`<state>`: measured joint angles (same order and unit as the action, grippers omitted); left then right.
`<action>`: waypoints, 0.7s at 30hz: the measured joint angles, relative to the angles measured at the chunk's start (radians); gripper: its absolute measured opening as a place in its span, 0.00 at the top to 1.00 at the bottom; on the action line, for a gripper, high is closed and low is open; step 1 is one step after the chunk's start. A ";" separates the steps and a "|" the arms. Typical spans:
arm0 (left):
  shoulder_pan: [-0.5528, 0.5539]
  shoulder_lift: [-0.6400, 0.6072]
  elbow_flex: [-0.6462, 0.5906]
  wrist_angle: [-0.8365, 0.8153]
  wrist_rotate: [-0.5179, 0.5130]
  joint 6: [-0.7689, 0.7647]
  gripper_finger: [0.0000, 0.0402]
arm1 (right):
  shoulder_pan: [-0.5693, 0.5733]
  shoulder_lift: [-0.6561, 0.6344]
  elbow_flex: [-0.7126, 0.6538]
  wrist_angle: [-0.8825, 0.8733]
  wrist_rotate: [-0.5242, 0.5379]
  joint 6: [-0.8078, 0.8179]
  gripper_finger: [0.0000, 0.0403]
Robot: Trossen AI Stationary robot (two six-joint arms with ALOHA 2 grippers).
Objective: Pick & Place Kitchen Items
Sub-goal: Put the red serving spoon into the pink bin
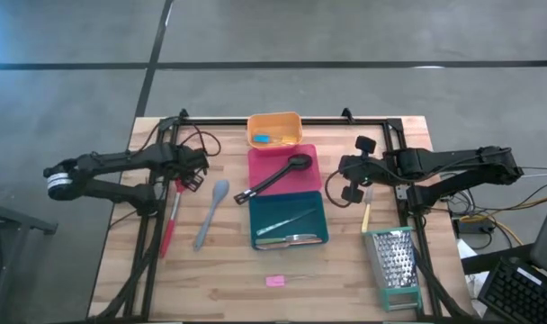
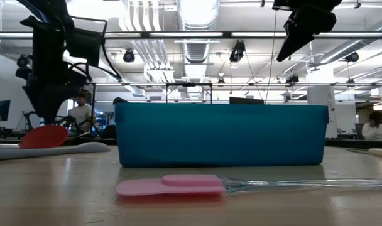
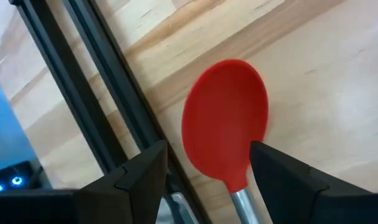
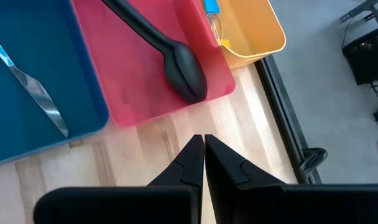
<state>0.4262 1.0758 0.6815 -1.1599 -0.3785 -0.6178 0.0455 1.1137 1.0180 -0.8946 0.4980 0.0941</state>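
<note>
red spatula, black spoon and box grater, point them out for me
red spatula (image 3: 225, 118), left wrist view, on the middle of its red head
black spoon (image 4: 186, 68), right wrist view, on its bowl, in the pink tray
box grater (image 1: 397, 261), high view, on its perforated metal face

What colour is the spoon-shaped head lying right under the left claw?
Red. The spatula head shows best in the left wrist view, between the open left gripper fingers.

The red spatula (image 3: 225, 121) has its handle cut off by the edge in the left wrist view. In the high view, the small blue thing (image 1: 263, 138) in the orange tray (image 1: 273, 121) is too tiny to name. The teal tray (image 2: 220, 134) hides what lies inside it in the low view.
</note>
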 joint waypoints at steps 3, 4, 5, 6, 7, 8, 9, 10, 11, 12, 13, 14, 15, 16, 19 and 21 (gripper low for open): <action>0.030 0.008 0.000 0.017 0.001 0.001 0.42 | 0.000 0.000 -0.010 0.015 0.000 -0.007 0.98; 0.039 0.014 0.000 0.017 0.001 0.001 0.42 | 0.000 0.000 -0.013 0.016 0.000 -0.010 0.98; 0.049 0.021 0.000 0.018 0.001 0.001 0.42 | 0.000 0.000 -0.014 0.015 0.000 -0.012 0.98; 0.059 0.030 0.000 0.019 0.001 0.001 0.42 | 0.000 0.000 -0.014 0.016 0.000 -0.012 0.98; 0.069 0.040 0.000 0.019 0.001 0.001 0.42 | 0.000 0.000 -0.014 0.016 0.000 -0.013 0.98; 0.079 0.051 0.000 0.020 0.001 0.006 0.42 | 0.000 0.000 -0.014 0.016 0.000 -0.015 0.98; 0.089 0.064 0.000 0.021 0.001 0.013 0.42 | 0.000 0.000 -0.014 0.017 0.000 -0.016 0.98; 0.098 0.078 0.000 0.027 0.001 0.020 0.42 | 0.000 0.000 -0.014 0.018 0.000 -0.016 0.98; 0.104 0.092 0.000 0.036 0.004 0.026 0.42 | 0.000 0.000 -0.014 0.019 0.000 -0.016 0.98; 0.111 0.107 0.000 0.045 0.009 0.036 0.42 | 0.000 0.000 -0.014 0.019 0.000 -0.016 0.98; 0.116 0.123 -0.001 0.059 0.022 0.047 0.42 | 0.000 0.000 -0.014 0.019 0.000 -0.016 0.98; 0.118 0.139 -0.003 0.080 0.035 0.057 0.42 | 0.000 0.000 -0.014 0.019 0.000 -0.016 0.98; 0.121 0.155 -0.005 0.104 0.043 0.069 0.42 | 0.000 0.000 -0.014 0.019 0.000 -0.016 0.98; 0.123 0.172 -0.009 0.128 0.050 0.079 0.42 | 0.000 0.000 -0.014 0.019 0.000 -0.016 0.98; 0.135 0.227 -0.026 0.171 0.042 0.107 0.42 | 0.000 0.000 -0.014 0.019 0.000 -0.016 0.98; 0.143 0.264 -0.034 0.184 0.040 0.116 0.42 | 0.000 0.000 -0.014 0.019 0.000 -0.016 0.98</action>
<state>0.5696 1.3401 0.6477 -0.9754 -0.3385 -0.5015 0.0456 1.1137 1.0042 -0.8761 0.4984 0.0776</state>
